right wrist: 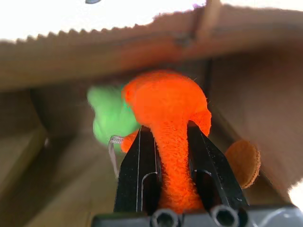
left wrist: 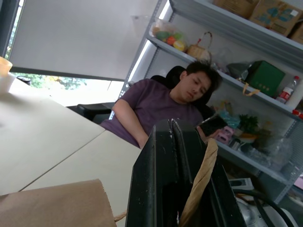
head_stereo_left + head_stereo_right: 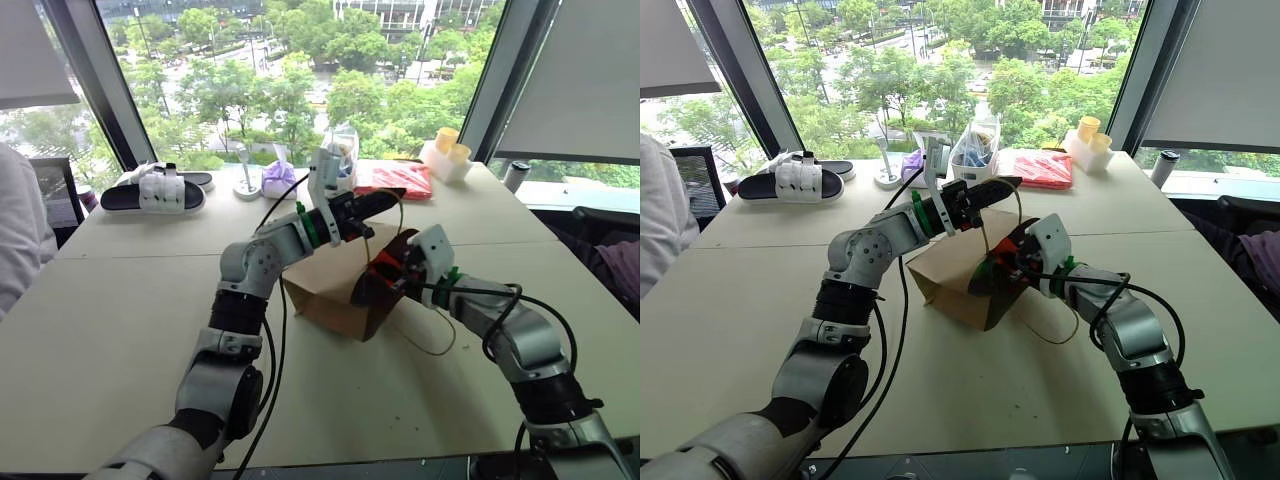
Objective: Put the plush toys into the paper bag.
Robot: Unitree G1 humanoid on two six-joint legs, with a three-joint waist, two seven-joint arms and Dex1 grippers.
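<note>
At the worktop centre: the paper bag (image 3: 335, 300) lies on its side on the pale worktop (image 3: 120, 320), its mouth facing 3 o'clock toward the right tool.
Left tool (image 3: 385, 203): above the bag's mouth, pointing toward 3 o'clock; its two black fingers (image 2: 163, 179) are pressed together on the bag's twine handle (image 2: 199, 182), which runs up between them and holds the upper edge of the mouth raised.
Right tool (image 1: 165, 142): at the bag's mouth, reaching in from 3 o'clock; its fingers are clamped on a narrow part of the orange plush toy (image 1: 165, 106), with the rounded body beyond the fingertips, inside the bag.
Green plush toy (image 1: 110, 116): deeper in the bag, just behind the orange one and touching it on the side.
Second handle (image 3: 430, 335): a loose twine loop lying on the worktop at 5 o'clock from the bag's mouth.
Far edge of the worktop, 12 o'clock: a red plastic packet (image 3: 395, 180), a purple pouch (image 3: 278, 178), a clear bag (image 3: 975, 150), and at 10 o'clock a black-and-white sandal (image 3: 155, 192).
Person (image 2: 165, 106): in a purple shirt, seated in a dark chair beyond the worktop, shelves (image 2: 246, 61) behind.
</note>
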